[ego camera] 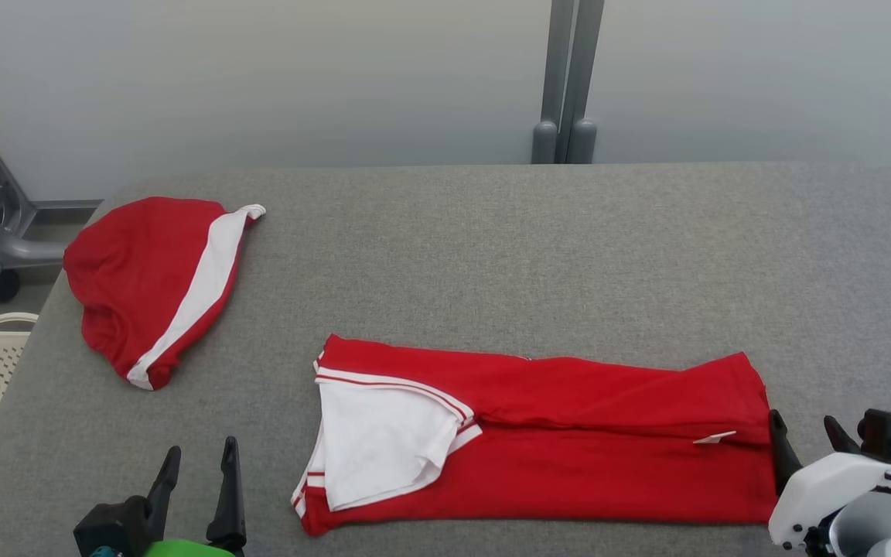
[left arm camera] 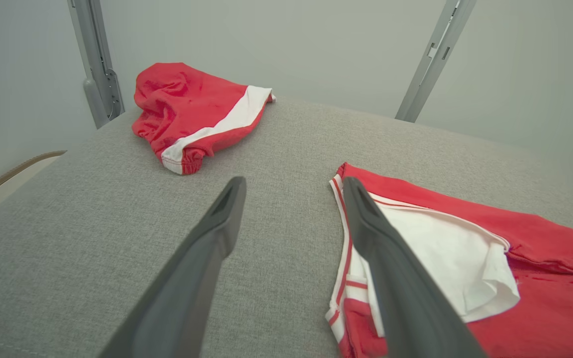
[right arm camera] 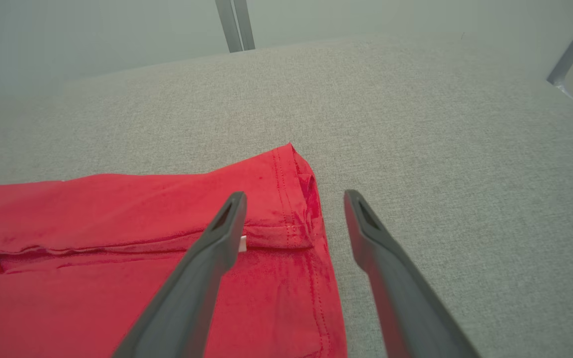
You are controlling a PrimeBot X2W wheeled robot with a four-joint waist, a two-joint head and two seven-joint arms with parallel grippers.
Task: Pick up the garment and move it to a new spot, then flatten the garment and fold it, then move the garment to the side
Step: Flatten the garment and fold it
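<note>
Both pincers hang spread and empty at the near edge of the tabletop [ego camera: 530, 255], the left pincer [ego camera: 202, 447] just beside the white-sleeved end of the red garment [ego camera: 569, 433], the right pincer [ego camera: 803, 419] straddling its hem. Pinching only the top layer would probably let the long fold slide open on lifting. A move toward the far left corner risks landing on the second garment [ego camera: 136, 286] bundled there.
</note>
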